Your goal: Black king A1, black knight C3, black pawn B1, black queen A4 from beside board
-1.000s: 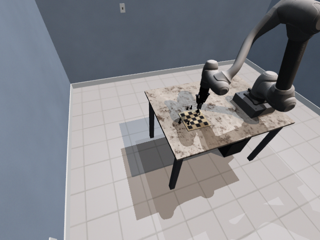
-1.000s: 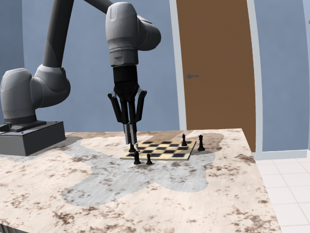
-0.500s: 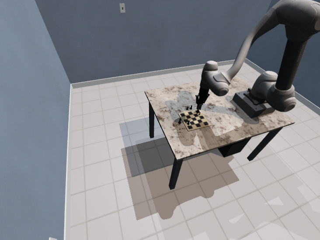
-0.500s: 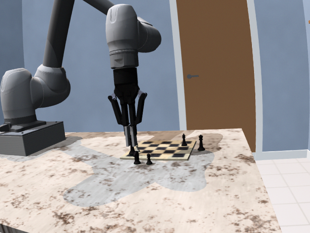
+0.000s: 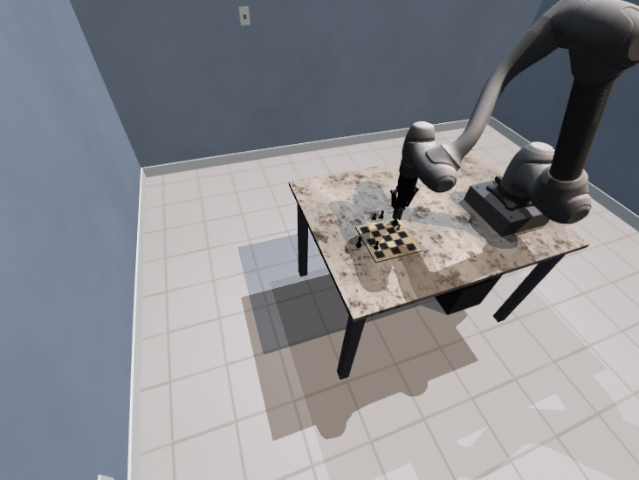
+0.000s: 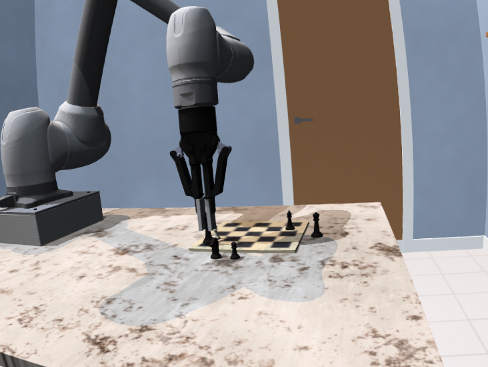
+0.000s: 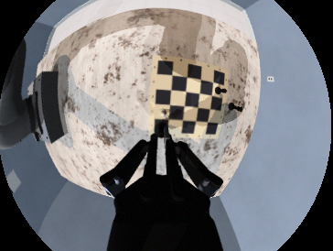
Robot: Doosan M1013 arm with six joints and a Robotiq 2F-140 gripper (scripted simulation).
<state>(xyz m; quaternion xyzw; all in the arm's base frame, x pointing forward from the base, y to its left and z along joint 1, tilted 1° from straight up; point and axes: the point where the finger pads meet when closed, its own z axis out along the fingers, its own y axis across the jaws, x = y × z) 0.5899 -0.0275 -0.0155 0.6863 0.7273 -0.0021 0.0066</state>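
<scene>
The small chessboard (image 6: 252,235) lies on the marbled table and also shows in the top view (image 5: 388,240) and in the wrist view (image 7: 188,98). My gripper (image 6: 207,229) points straight down over the board's near-left corner in the side view and is shut on a small black piece (image 6: 207,237). I cannot tell which piece it is. Its base is at or just above the corner square. A taller black piece (image 6: 215,249) and a black pawn (image 6: 235,251) stand on the table just in front of that corner. A crowned black piece (image 6: 315,225) stands beside the far right edge.
Another black piece (image 6: 289,220) stands upright on a far-right square of the board. The robot's base block (image 6: 47,217) sits at the table's left. The table's right edge drops to the tiled floor, with a brown door behind.
</scene>
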